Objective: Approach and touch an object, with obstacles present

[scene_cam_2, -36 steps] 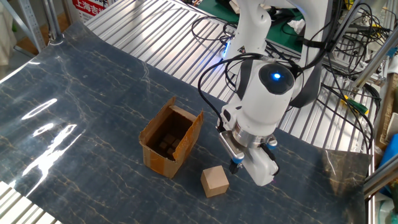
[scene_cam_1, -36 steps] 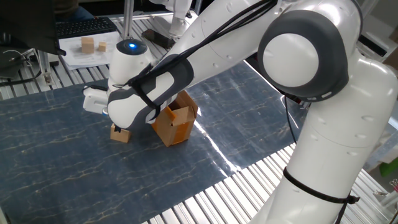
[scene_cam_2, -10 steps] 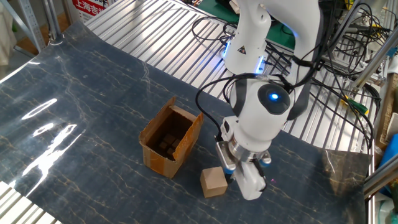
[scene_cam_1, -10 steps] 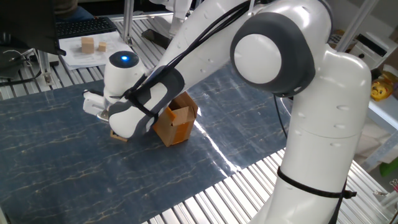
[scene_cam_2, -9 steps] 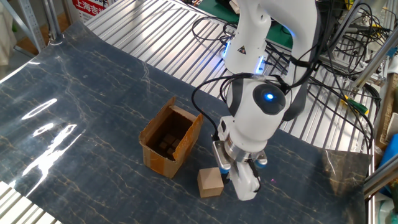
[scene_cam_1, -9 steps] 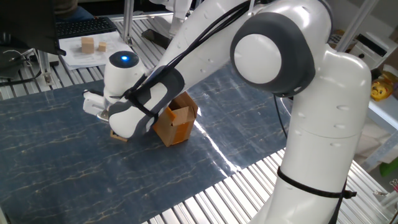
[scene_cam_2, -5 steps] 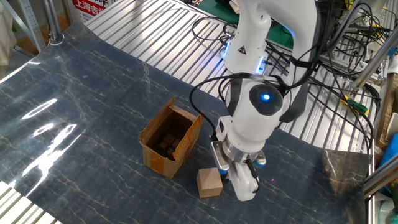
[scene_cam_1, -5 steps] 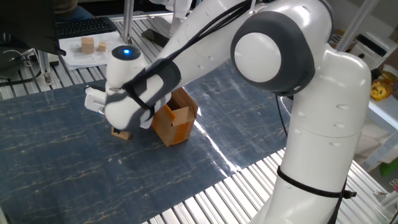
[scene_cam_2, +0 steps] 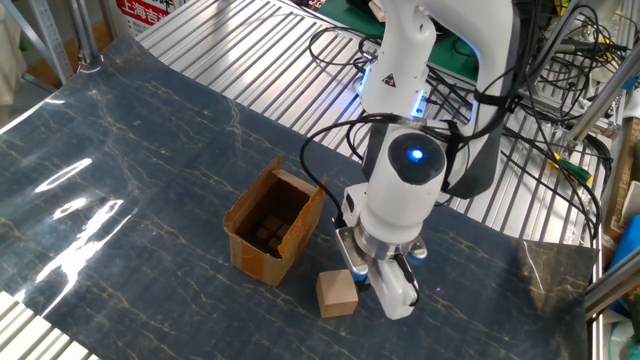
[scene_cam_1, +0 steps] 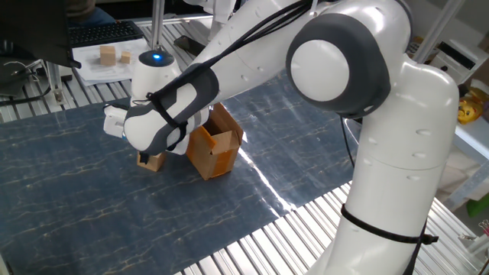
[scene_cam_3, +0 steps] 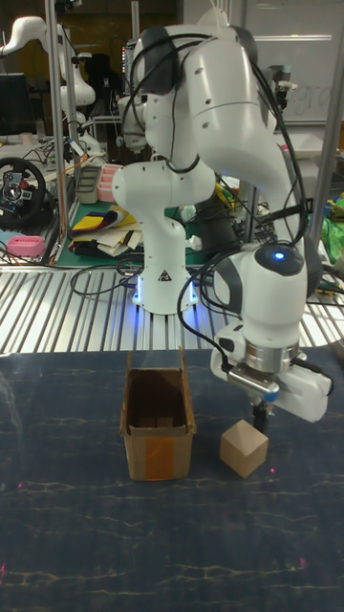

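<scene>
- Resting on the blue marbled mat (scene_cam_2: 150,180) that covered the surface, the light-tan wooden cube (scene_cam_2: 337,294) sat upright just beside the open cardboard box (scene_cam_2: 272,226), apart from it with a narrow strip of mat between.
- In the tall fixed view the cube (scene_cam_3: 243,448) stood to the right of the box (scene_cam_3: 157,426) and reached about half the box's height.
- The claw (scene_cam_3: 259,414) hung right over the cube's upper right edge; its dark tip appeared to meet or nearly meet the cube's top corner, but contact could not be confirmed.
- In the other fixed view the claw (scene_cam_2: 358,281) sat at the cube's right side, tucked under the white wrist housing (scene_cam_2: 398,200), which showed a blue light.
- Claw spread: shut. Fingers were largely hidden by the wrist and looked like one dark stub; nothing seemed held between them.
- In one fixed view the arm's wrist (scene_cam_1: 159,118) covered most of the cube (scene_cam_1: 150,160); only a lower corner showed on the mat, left of the box (scene_cam_1: 215,147).
- Box flaps stood raised; the box interior showed small dark shapes on its floor, too dim to identify.
- Two small pale wooden blocks (scene_cam_1: 114,55) lay on a white sheet at the far edge, well apart from the cube.
- The mat lay on ribbed metal slats (scene_cam_2: 250,50); cables (scene_cam_2: 545,70) ran behind the arm base.
</scene>
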Tool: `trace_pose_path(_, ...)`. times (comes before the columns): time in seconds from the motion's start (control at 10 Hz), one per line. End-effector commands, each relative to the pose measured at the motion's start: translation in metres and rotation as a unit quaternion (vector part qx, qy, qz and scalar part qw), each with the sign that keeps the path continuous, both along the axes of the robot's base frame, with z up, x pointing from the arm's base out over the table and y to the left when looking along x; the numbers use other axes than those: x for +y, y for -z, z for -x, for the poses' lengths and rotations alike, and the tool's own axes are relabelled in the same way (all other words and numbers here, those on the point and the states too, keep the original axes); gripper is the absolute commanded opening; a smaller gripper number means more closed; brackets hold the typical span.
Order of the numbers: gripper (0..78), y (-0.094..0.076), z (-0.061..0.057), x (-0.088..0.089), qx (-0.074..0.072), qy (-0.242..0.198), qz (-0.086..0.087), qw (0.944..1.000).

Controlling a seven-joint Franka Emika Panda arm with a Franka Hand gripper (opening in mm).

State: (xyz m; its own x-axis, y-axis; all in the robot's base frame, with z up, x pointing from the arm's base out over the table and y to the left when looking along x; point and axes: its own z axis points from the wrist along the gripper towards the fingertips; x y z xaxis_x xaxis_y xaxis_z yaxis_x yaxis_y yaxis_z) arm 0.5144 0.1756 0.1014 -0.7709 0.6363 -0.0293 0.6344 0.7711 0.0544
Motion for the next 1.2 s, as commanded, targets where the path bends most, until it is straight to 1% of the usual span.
trace_pose_path(0.1, 0.0, -0.052, 0.020, -0.021, 0.024, -0.086, -0.025, 0.9957)
trace_pose_path(0.2, 0.0, -0.058, 0.023, -0.025, 0.025, -0.098, -0.024, 0.9946)
trace_pose_path(0.5, 0.0, -0.061, 0.026, -0.027, 0.025, -0.108, -0.020, 0.9937)
trace_pose_path(0.7, 0.0, -0.067, 0.029, -0.030, 0.025, -0.121, -0.018, 0.9921)
trace_pose_path(0.9, 0.0, -0.075, 0.036, -0.037, 0.025, -0.149, -0.012, 0.9885)
trace_pose_path(1.1, 0.0, -0.079, 0.039, -0.040, 0.025, -0.161, -0.009, 0.9867)
trace_pose_path(1.2, 0.0, -0.082, 0.041, -0.042, 0.026, -0.167, 0.001, 0.9856)
